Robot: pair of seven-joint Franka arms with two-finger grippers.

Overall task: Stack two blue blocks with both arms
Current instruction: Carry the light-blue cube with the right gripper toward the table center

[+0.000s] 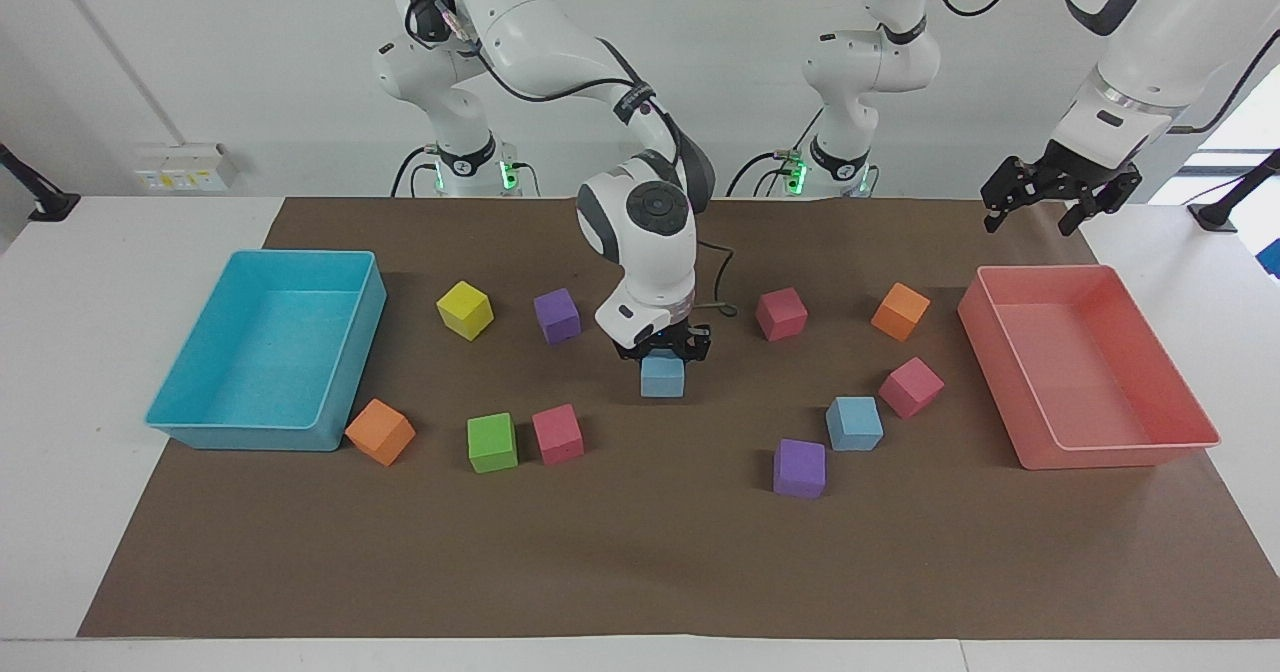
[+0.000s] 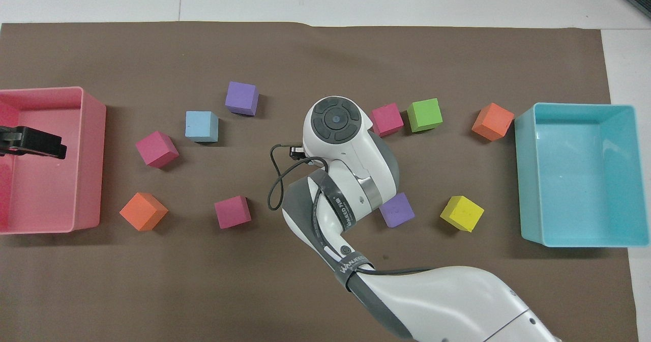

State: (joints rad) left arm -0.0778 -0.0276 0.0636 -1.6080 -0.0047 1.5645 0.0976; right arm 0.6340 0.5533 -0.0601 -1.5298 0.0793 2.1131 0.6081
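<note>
A sky-blue block hangs low over the middle of the brown mat, and my right gripper is shut on its top. The right arm hides that block in the overhead view. The other blue block rests on the mat toward the left arm's end, beside a pink cube and a purple cube. My left gripper waits open and empty in the air over the pink tray.
A turquoise tray stands at the right arm's end. Scattered cubes lie on the mat: yellow, purple, magenta, orange, green, pink, orange.
</note>
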